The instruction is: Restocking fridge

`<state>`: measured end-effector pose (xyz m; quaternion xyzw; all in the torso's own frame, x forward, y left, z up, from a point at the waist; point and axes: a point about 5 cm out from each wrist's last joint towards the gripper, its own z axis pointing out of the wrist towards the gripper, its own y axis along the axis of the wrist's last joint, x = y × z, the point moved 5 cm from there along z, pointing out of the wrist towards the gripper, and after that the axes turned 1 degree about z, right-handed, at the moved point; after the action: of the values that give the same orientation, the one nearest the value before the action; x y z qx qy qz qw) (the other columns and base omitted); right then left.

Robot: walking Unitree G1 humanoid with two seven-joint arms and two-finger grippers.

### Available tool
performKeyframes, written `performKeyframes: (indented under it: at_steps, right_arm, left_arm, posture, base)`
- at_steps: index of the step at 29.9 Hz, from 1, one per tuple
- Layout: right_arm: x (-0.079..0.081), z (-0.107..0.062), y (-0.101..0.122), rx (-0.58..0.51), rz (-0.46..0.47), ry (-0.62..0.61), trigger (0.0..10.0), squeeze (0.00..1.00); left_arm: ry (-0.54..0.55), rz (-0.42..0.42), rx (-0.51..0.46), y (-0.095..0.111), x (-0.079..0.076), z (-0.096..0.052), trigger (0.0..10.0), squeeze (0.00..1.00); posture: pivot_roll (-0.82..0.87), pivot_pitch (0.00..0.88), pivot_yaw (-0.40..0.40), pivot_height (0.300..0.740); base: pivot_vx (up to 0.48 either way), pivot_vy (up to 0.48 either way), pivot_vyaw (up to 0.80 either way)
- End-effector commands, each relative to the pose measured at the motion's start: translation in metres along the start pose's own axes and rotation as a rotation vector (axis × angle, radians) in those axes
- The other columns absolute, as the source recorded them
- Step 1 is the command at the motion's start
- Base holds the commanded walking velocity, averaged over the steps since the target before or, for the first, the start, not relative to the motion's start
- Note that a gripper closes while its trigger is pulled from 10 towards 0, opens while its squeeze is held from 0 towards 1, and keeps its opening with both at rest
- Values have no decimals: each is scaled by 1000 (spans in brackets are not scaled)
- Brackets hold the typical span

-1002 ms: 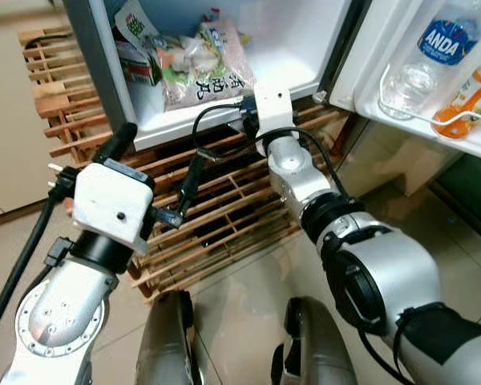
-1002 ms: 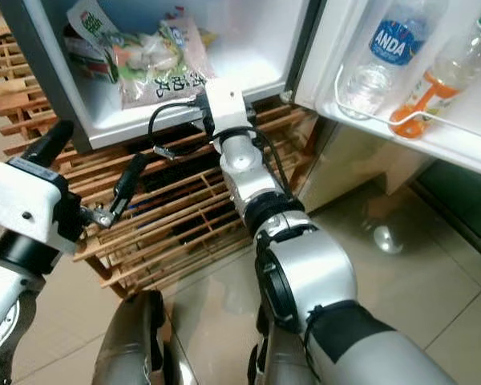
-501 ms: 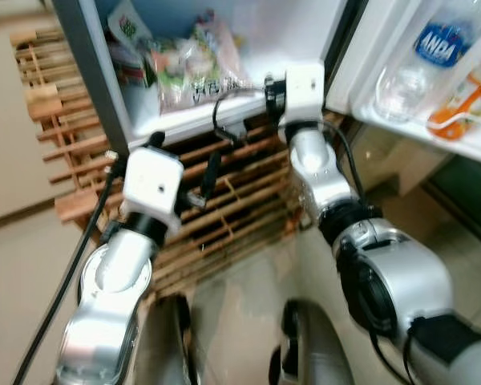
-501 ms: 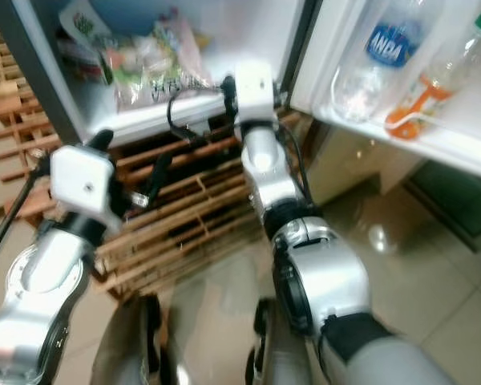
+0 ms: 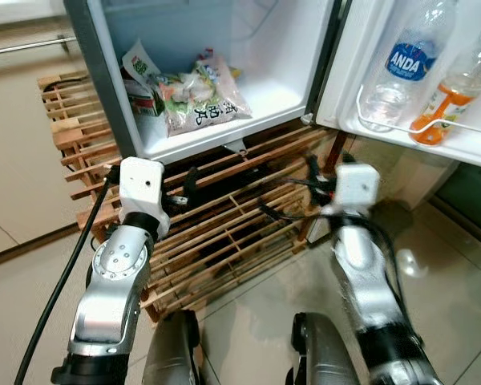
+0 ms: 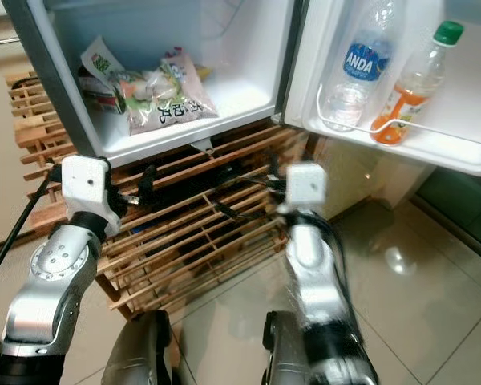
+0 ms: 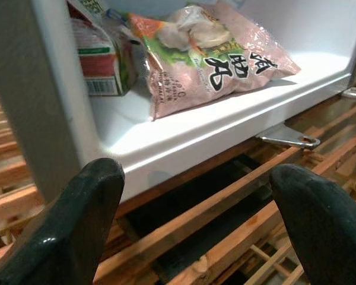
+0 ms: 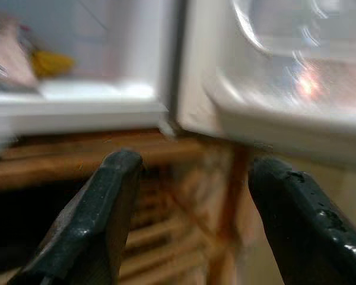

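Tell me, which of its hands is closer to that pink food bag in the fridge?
Left. The left hand sits just below the fridge shelf under the pink bag; the right hand is off by the door hinge, farther away.

Both silver arms extend forward and slightly upward, side by side. The left gripper (image 7: 184, 202) and the right gripper (image 8: 193, 214) each have fingers spread apart, holding nothing.
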<state>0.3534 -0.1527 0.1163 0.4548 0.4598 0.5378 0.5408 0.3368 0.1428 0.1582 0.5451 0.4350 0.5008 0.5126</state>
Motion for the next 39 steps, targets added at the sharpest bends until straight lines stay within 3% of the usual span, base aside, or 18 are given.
performKeyframes:
  at_steps: [1,5,11,20,27,31,39]
  right_arm:
    - [-2,1,-4,28,28,12,10000,0]
    - [-5,4,-10,61,26,8,10000,0]
    - [3,-2,-8,95,19,63,10000,20]
    - [15,-7,-13,116,24,111,10000,67]
    - [10,-6,-11,117,30,90,10000,106]
    - [-1,-4,-4,105,29,57,10000,110]
    - [-11,2,-3,114,-18,54,10000,114]
  left_arm:
    - [-20,4,-39,8,-11,6,10000,0]
    - [-17,33,-62,10,-15,12,10000,0]
    - [26,-38,-10,-9,-8,21,10000,0]
    - [-4,-82,-47,-5,-10,25,10000,0]
    - [-19,-120,-79,0,-13,24,10000,0]
    - [-60,-122,-95,1,-17,21,10000,0]
    - [-64,-194,-123,1,-23,17,10000,0]
  posture:
    - [-37,0,13,611]
    - [-38,0,2,621]
    - [-81,0,6,656]
    - [-98,0,21,691]
    - [-104,0,40,721]
    - [-113,0,25,740]
    - [-115,0,-14,740]
  base:
    - [0,0,0]
    - [0,0,0]
    - [0,0,0]
    - [0,0,0]
    - [0,0,0]
    - [0,0,0]
    - [0,-480,0]
